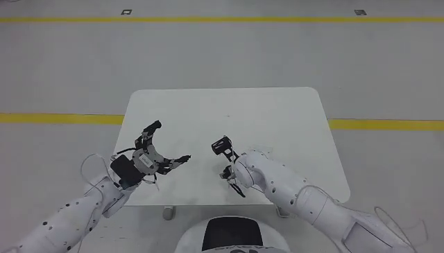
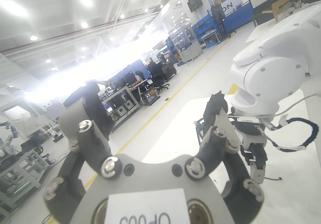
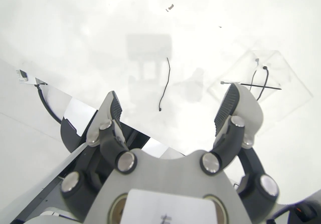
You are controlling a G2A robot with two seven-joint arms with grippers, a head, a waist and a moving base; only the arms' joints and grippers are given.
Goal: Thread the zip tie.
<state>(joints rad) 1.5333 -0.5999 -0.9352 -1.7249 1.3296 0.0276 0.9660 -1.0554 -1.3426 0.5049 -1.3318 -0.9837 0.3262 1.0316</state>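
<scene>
A thin black zip tie [image 3: 165, 81] lies loose and nearly straight on the white table [image 1: 222, 111], just beyond my right gripper [image 3: 173, 97]. That gripper is open with nothing between its ribbed pads [image 3: 227, 104] and hovers over the table's front middle [image 1: 223, 161]. My left gripper [image 1: 170, 142] is open wide and empty above the table's front left. In the left wrist view its fingers [image 2: 215, 114] point out toward the room, with the right arm [image 2: 265, 79] across from it.
A clear flat tray [image 3: 281, 69] holding a few more black zip ties [image 3: 263, 81] lies on the table beside the loose tie. Small dark specks [image 3: 170, 7] dot the surface farther out. Yellow floor lines [image 1: 222, 19] run beyond the table.
</scene>
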